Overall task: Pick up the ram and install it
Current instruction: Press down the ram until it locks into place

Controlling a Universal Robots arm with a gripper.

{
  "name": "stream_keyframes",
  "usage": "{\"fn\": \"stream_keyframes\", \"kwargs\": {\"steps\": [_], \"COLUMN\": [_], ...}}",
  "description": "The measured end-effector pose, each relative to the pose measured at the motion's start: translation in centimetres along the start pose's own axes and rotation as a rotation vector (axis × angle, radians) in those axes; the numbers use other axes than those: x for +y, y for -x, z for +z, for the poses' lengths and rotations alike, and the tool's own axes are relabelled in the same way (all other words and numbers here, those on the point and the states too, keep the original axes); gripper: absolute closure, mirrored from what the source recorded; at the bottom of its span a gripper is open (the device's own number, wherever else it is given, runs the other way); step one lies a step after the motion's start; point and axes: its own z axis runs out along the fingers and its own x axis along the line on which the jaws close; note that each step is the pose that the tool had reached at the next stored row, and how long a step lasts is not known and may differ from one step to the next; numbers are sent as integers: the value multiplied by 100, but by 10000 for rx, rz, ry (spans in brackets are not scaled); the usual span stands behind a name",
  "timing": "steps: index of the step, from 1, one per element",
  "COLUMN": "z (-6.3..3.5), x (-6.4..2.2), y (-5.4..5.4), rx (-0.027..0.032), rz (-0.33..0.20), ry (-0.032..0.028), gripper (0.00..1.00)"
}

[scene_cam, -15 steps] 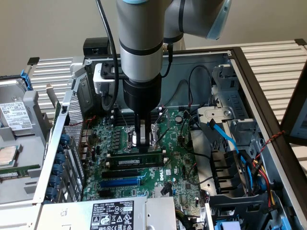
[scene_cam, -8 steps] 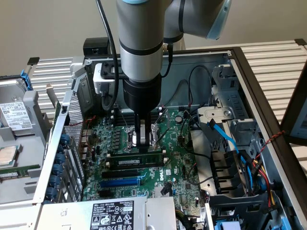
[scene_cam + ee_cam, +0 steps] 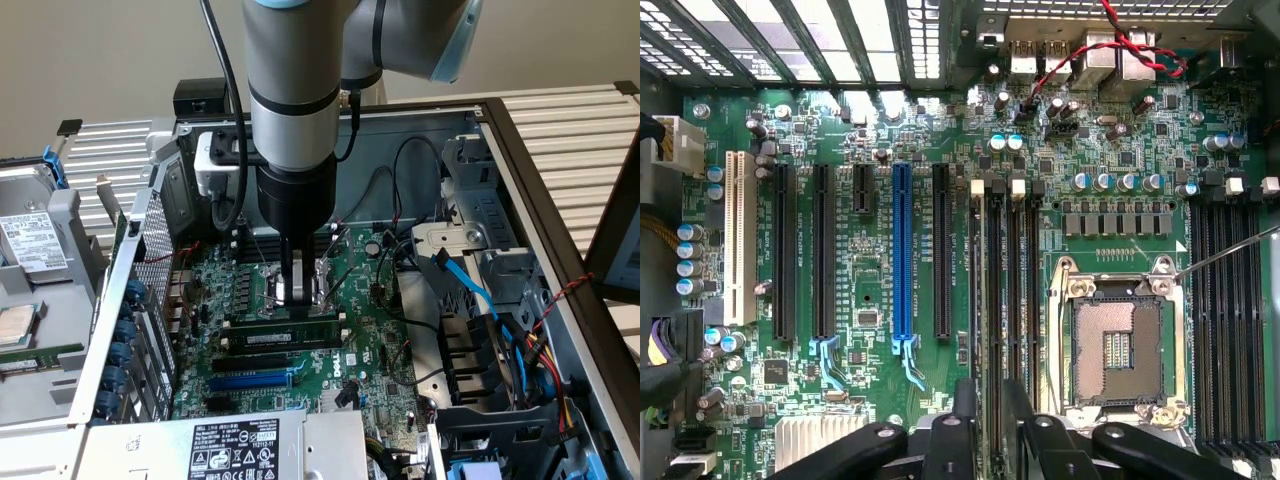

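- We saw the arm (image 3: 292, 90) reaching straight down into the open computer case (image 3: 520, 160), its gripper (image 3: 303, 287) poised over the green motherboard (image 3: 370, 350).
- The ram (image 3: 283, 323) lay seated on edge in a memory slot just below the fingertips, with a second stick (image 3: 275, 341) in the slot right beside it, nearer the black expansion slot (image 3: 250, 362).
- In the wrist view we looked down along the ram (image 3: 992, 320), a thin strip running between the two finger tips at the frame's edge.
- The jaws stood partly open, one finger on each side of the ram; we could not tell whether the pads touched it, and it seemed to rest in the slot rather than in a grip.
- The processor socket (image 3: 1118, 345) sat just beside those slots, bare and uncovered.
- A blue slot (image 3: 902, 250) and a white slot (image 3: 738, 238) ran parallel, well apart from the ram.
- Toward the exterior view's right we noted blue cables (image 3: 470, 285) and a drive cage (image 3: 480, 200).
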Motion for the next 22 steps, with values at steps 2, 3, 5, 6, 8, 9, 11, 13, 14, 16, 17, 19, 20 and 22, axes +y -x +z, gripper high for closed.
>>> {"fn": "stream_keyframes", "kwargs": {"steps": [2, 3, 5, 6, 8, 9, 11, 13, 14, 16, 17, 19, 20, 22], "z": [0, 0, -2, -1, -1, -1, 0, 6, 11, 28, 43, 74, 82, 95], "x": [0, 0, 0, 0, 0, 0, 0, -12, -28, -110, -154, -215, -216, -217], "y": [0, 0, -3, -3, -3, -3, -3, -2, -1, 6, 11, 22, 22, 21], "rx": [1, 0, 4, 0, -1, -1, -2, -4, -1, 3, 10, 28, 36, 41], "rz": [0, 0, 0, 0, 0, 0, 0, -1, -1, 0, 0, -1, -2, -3], "ry": [0, 0, 3, 1, 1, 1, 0, -1, -1, -1, -2, -4, -15, -25], "gripper": [71, 71, 71, 71, 73, 73, 80, 83, 83, 89, 89, 89, 89, 89]}}
